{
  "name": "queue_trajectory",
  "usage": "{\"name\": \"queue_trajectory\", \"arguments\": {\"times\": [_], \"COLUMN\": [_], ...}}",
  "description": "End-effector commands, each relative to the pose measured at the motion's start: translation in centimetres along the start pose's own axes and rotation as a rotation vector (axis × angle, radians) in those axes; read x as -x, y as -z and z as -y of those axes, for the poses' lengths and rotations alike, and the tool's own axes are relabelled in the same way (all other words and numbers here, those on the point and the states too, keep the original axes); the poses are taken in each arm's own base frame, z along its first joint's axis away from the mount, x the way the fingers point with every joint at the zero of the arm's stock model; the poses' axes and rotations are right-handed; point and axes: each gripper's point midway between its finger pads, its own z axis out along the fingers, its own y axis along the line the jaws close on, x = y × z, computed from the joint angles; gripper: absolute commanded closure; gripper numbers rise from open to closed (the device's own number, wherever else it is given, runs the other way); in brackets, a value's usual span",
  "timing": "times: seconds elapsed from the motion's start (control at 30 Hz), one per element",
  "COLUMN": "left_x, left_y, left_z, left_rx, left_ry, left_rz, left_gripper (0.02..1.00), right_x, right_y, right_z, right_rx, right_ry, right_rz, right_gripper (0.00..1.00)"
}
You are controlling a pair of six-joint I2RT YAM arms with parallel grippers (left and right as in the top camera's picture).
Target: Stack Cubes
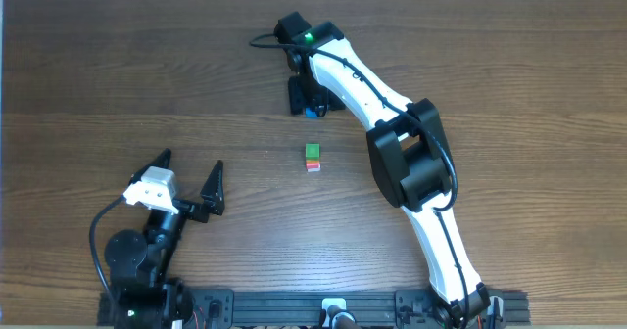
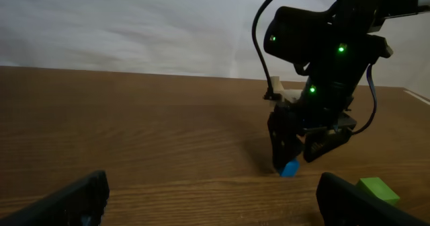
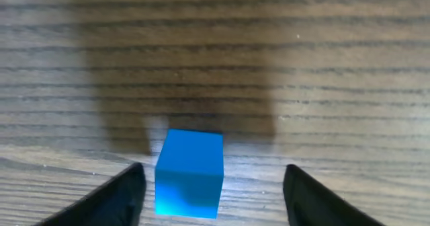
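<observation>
**Condition.** The right tool stands low over the blue cube, out toward the far edge of the table and about midway along its width. The jaws are spread, one on each side of the cube and not closed on it. The cube sits on the table, off-centre in the gap and much closer to one finger than the other. The green cube rests on a red cube near the table's centre, well apart from the blue cube. The left tool is parked toward the near left corner, jaws wide and empty.

**Risks.**
- Off-centre closure: the nearer finger would likely meet the cube first and push or twist it, giving a corner grip or a slip.
- A skewed grip would carry over to placement, so the blue cube could land tilted on the green one.
- The existing two-cube stack is narrow. A low approach or a sideways nudge could topple it.
- Releasing too high above the green cube could let the blue cube bounce off.
</observation>
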Motion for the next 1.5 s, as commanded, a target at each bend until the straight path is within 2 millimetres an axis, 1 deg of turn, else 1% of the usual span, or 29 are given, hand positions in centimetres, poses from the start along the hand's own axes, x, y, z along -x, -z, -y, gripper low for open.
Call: {"name": "queue_trajectory", "arguments": {"times": [0.03, 0.07, 0.17, 0.37, 0.7, 0.8, 0.83, 0.93, 1.03, 1.17, 1.23, 1.33, 1.37, 1.43, 1.5], "left_x": [-0.2, -0.2, -0.2, -0.2, -0.2, -0.2, -0.2, -0.2, -0.2, -0.2, -0.2, -0.2, -0.2, -0.2, -0.2], "left_y": [0.0, 0.0, 0.0, 0.0, 0.0, 0.0, 0.0, 0.0, 0.0, 0.0, 0.0, 0.0, 0.0, 0.0, 0.0], "left_z": [0.2, 0.2, 0.2, 0.2, 0.2, 0.2, 0.2, 0.2, 0.2, 0.2, 0.2, 0.2, 0.2, 0.2, 0.2], "left_rx": [-0.014, -0.014, -0.014, -0.014, -0.014, -0.014, -0.014, -0.014, -0.014, -0.014, -0.014, -0.014, -0.014, -0.014, -0.014], "left_ry": [-0.016, -0.016, -0.016, -0.016, -0.016, -0.016, -0.016, -0.016, -0.016, -0.016, -0.016, -0.016, -0.016, -0.016, -0.016], "left_rz": [0.001, 0.001, 0.001, 0.001, 0.001, 0.001, 0.000, 0.001, 0.001, 0.001, 0.001, 0.001, 0.001, 0.001, 0.001], "left_gripper": [0.020, 0.020, 0.020, 0.020, 0.020, 0.020, 0.020, 0.020, 0.020, 0.020, 0.020, 0.020, 0.020, 0.020, 0.020], "right_x": [0.4, 0.4, 0.4, 0.2, 0.3, 0.6, 0.7, 1.2, 1.5, 1.1, 0.4, -1.3, -2.2, -3.5, -5.0], "right_y": [-0.2, -0.2, -0.2, -0.2, -0.1, 0.6, 1.0, 3.1, 5.7, 9.2, 11.1, 13.8, 14.9, 16.5, 18.0], "right_z": [-0.1, -0.1, -0.2, -0.5, -0.6, -0.8, -0.9, -1.0, -1.0, -0.9, -0.8, -0.5, -0.3, -0.3, -0.8], "right_rx": [-0.012, -0.012, -0.012, -0.011, -0.010, 0.003, 0.005, 0.015, 0.023, 0.034, 0.039, 0.035, 0.022, 0.007, 0.009], "right_ry": [0.001, 0.001, 0.004, 0.011, 0.005, -0.005, -0.006, -0.006, -0.007, -0.004, -0.002, -0.013, -0.018, -0.019, -0.011], "right_rz": [0.014, 0.014, 0.014, 0.014, 0.015, 0.024, 0.029, 0.051, 0.079, 0.106, 0.113, 0.110, 0.114, 0.119, 0.120], "right_gripper": [0.487, 0.535, 0.630, 0.752, 0.853, 0.884, 0.901, 0.939, 0.987, 0.991, 0.991, 0.989, 0.991, 0.989, 0.989]}}
